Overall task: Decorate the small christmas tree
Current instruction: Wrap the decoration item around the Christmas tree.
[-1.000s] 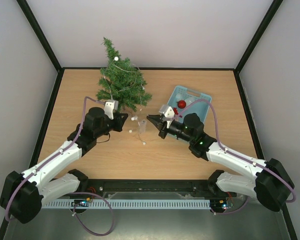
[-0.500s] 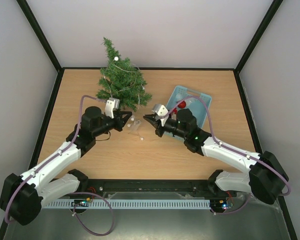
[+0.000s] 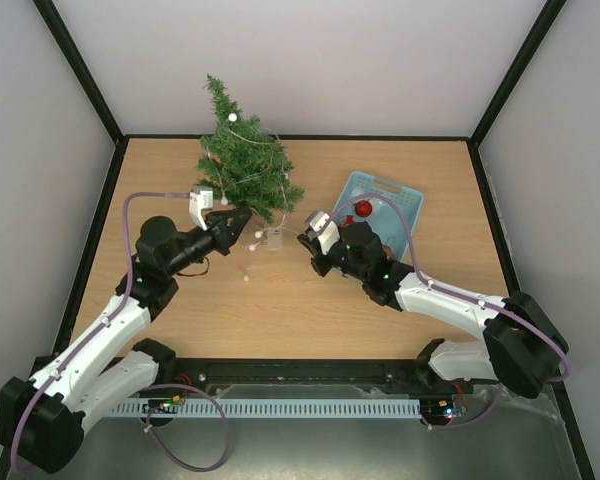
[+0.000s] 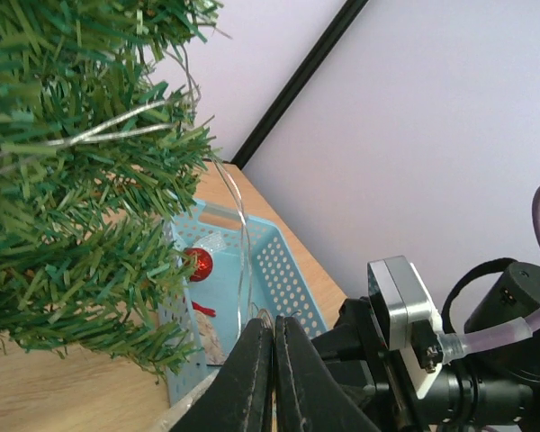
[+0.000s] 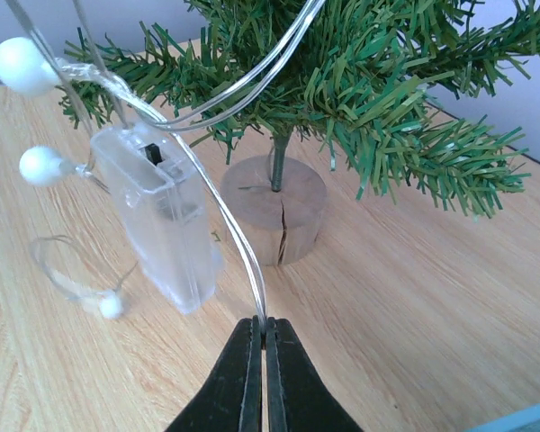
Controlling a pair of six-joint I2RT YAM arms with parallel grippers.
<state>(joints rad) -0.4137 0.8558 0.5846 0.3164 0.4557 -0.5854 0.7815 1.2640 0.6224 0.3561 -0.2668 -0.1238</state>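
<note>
You are working in a robotics lab, inside a closed test cell. Plain pale walls (image 3: 310, 60) box in the space on three sides, held by black frame struts (image 3: 80, 70). The wood-grain bench (image 3: 310, 310) carries two machine arms, the left arm (image 3: 100, 330) and the right arm (image 3: 460, 305), bolted at its near edge above a white slotted cable duct (image 3: 280, 408). Purple cables (image 3: 130, 250) loop along both arms, and a camera block (image 4: 398, 310) sits on a wrist. The loose things are props: the small christmas tree (image 3: 242, 160), a string of fairy lights with a clear battery box, and a blue plastic basket (image 3: 405, 205) with a red bauble in it.
</note>
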